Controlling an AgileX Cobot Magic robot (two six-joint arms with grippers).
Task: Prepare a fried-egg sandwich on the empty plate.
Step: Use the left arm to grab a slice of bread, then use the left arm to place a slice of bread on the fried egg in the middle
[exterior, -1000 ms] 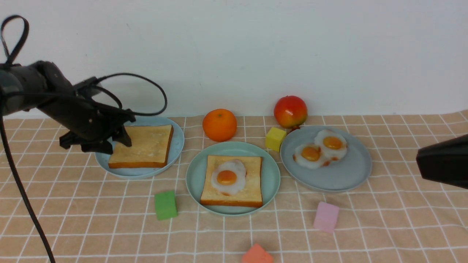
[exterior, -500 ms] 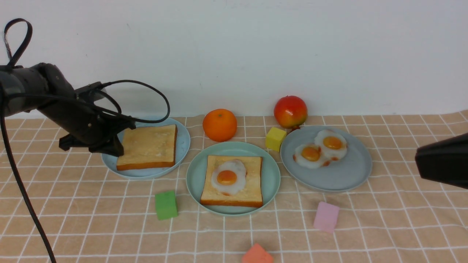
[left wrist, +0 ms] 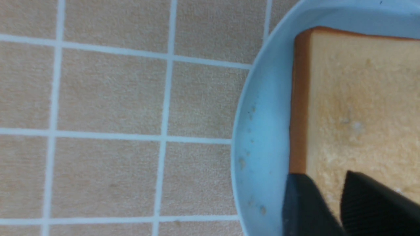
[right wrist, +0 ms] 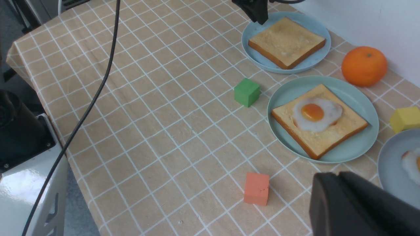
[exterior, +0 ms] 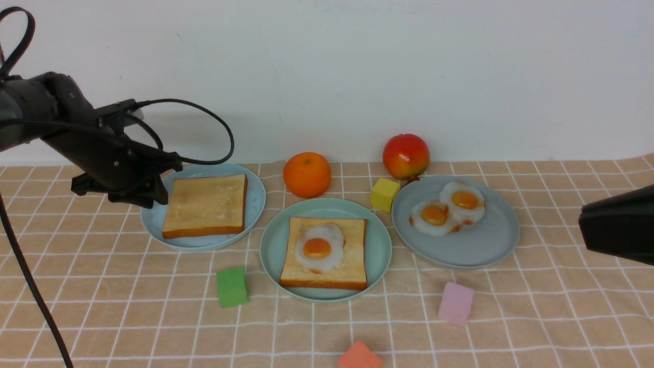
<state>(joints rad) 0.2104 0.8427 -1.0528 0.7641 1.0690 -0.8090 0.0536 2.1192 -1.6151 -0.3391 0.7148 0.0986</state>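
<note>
Nearly assembled, the sandwich's lower half, a toast slice (exterior: 347, 271) topped with a fried egg (exterior: 318, 248), sits on the mint-green plate (exterior: 273, 250) at the middle of the table. Its lid, the second toast slice (exterior: 207, 204), lies flat on the pale blue plate (exterior: 153, 225) to the left, nearer the table's far edge. That slice looks light and fairly stiff, and likely to skate on the smooth plate if pushed. The surest hold is probably across its thickness at the left crust, where the low rim leaves some room. The egg looks glossy and slick, so a careless landing could shift it. The left gripper (exterior: 152, 198) hovers at that left crust with its fingers (left wrist: 305, 203) a narrow gap apart, one over bare plate and one over the bread, clamped on nothing. Whether they touch the bread cannot be told. The right gripper (exterior: 587, 225) hangs well apart near the table's right edge, a dark bulk whose jaws cannot be read as apart or together. A grey-blue plate (exterior: 490, 245) lies between.
</note>
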